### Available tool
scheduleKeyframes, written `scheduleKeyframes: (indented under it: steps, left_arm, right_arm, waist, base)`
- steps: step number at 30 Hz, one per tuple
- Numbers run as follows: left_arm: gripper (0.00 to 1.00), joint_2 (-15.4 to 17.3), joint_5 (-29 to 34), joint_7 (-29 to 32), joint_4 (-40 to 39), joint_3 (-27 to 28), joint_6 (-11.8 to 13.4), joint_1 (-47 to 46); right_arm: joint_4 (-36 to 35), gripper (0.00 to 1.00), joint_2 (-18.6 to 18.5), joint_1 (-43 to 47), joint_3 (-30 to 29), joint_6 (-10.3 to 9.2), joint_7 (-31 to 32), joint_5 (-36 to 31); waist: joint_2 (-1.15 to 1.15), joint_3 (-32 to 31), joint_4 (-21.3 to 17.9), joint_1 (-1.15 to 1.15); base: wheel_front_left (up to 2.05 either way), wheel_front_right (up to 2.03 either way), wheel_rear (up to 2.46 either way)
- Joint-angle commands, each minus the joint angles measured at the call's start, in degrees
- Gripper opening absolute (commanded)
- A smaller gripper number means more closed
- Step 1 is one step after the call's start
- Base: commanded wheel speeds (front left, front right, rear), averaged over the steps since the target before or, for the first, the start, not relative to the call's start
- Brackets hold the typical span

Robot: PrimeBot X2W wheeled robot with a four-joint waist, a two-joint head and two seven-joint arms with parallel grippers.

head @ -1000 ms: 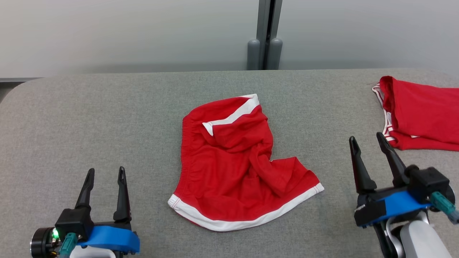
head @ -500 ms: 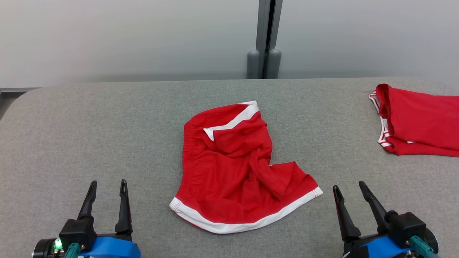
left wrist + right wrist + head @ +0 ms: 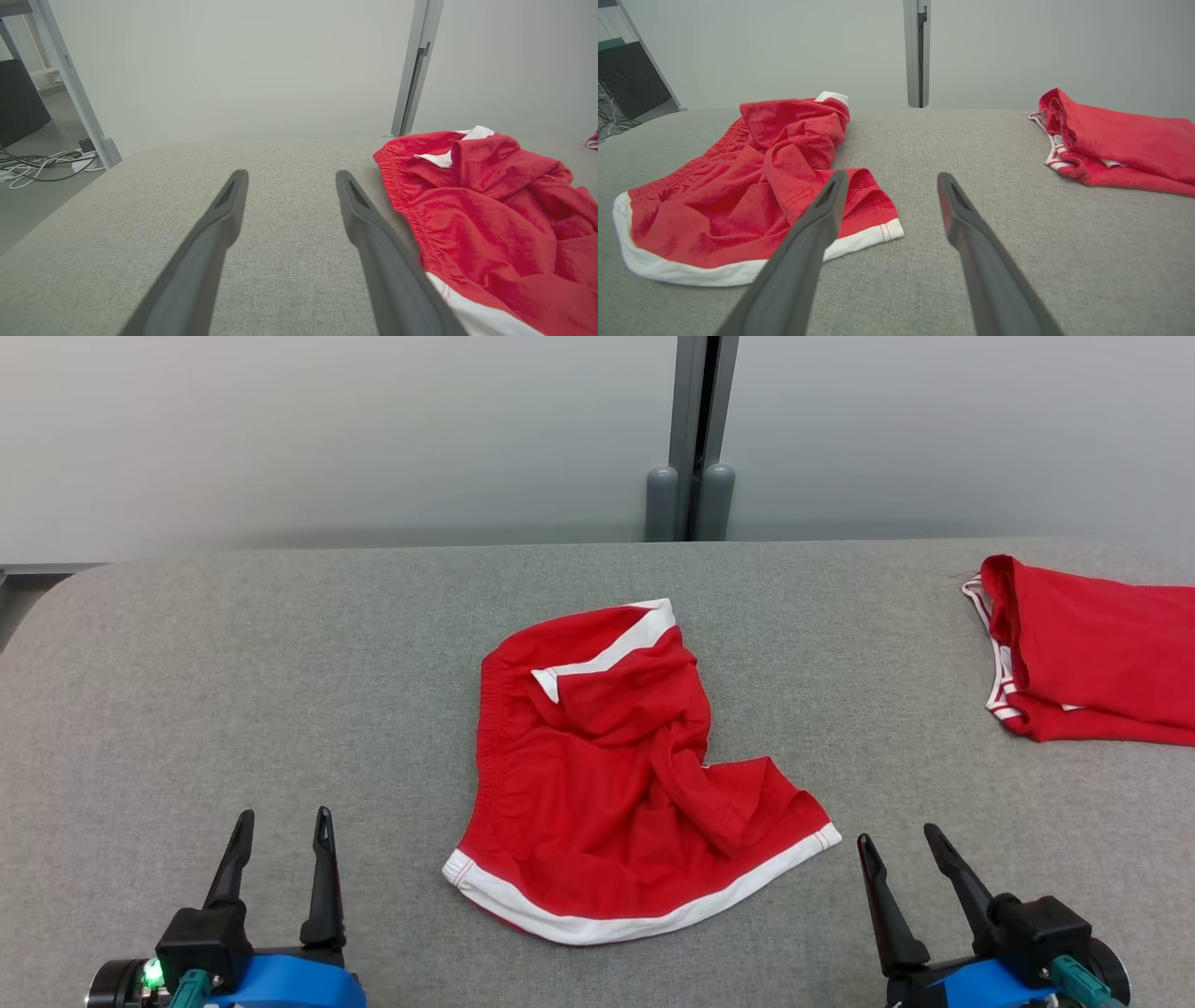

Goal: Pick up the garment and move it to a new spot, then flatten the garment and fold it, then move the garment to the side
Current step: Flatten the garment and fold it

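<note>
At centre of grey fabric worktop (image 3: 233,663), crumpled red shorts with white trim (image 3: 616,775) lying loose. Left gripper (image 3: 284,814) hovering near left, right gripper (image 3: 897,833) near right, both spread wide, holding nothing. Likely pick-up step beginning; next move calling for reaching in, pinching hem.

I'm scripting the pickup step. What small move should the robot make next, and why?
Probably ease the right claw forward and left to the white-hemmed corner of the crumpled red shorts. That corner lies nearest it, and both it and the left claw stand open, empty, clear of the cloth.
</note>
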Motion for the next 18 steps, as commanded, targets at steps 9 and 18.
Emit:
scheduleKeyframes:
  steps: [9,18]
  left_arm:
    - [1.0,0.41,1.19,-0.12,1.64,-3.83,-1.44,-2.77]
    - [1.0,0.82,1.67,0.17,7.61,-11.76,-3.11,-7.47]
  right_arm:
    - [3.26,1.0,0.05,-3.24,-0.4,0.01,-0.01,-0.12]
    - [11.07,1.0,-0.1,-10.21,1.68,0.01,-0.38,-1.13]
  waist:
    - [0.0,0.84,-0.67,0.0]
    - [0.0,2.9,-2.01,0.0]
  base:
    - [0.0,0.0,0.0]
    - [0.0,0.0,0.0]
